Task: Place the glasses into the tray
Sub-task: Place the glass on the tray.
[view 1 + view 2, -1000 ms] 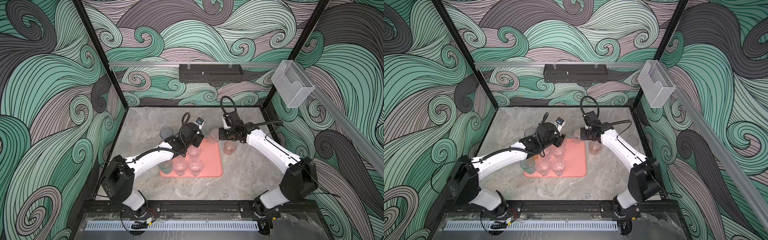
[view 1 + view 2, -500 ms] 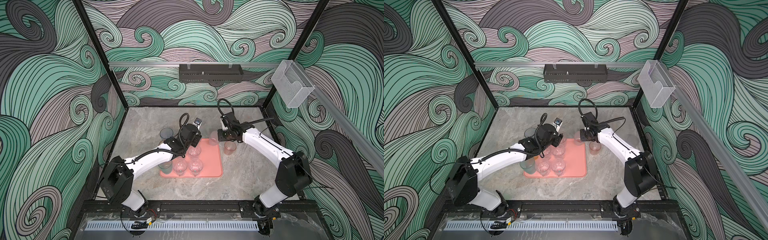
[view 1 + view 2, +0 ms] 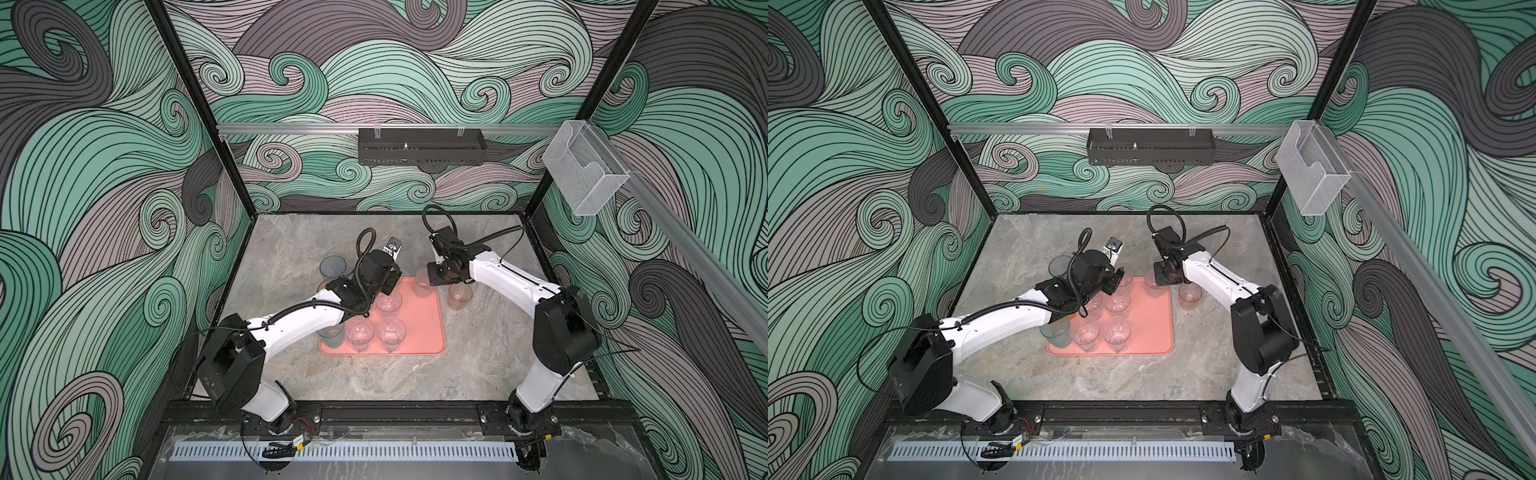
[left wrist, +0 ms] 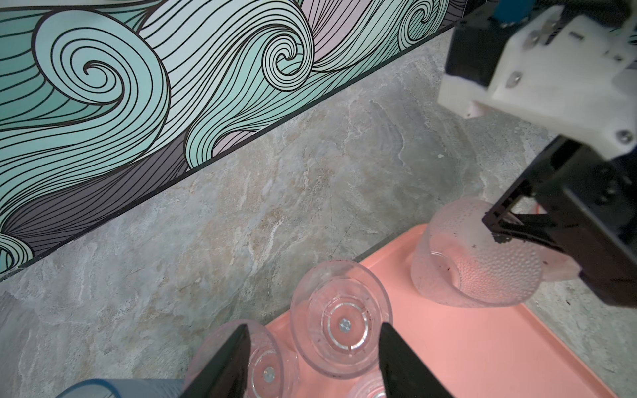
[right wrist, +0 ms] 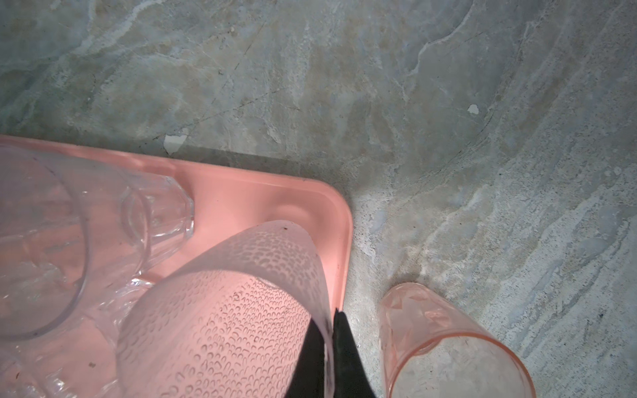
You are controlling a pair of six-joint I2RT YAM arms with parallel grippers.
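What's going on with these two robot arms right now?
The right claw pinches the rim of a dimpled clear tumbler at a corner of the flat salmon-pink tray. The left claw hangs open above a clear goblet standing in the tray. A pink tumbler and a blue-grey tumbler stand outside it on the table.

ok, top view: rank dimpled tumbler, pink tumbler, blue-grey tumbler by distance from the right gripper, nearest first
1. dimpled tumbler: pinched at its rim by the right gripper, at the tray's far right corner.
2. pink tumbler: on the table, just right of the tray.
3. blue-grey tumbler: on the table, off the tray's far left corner.
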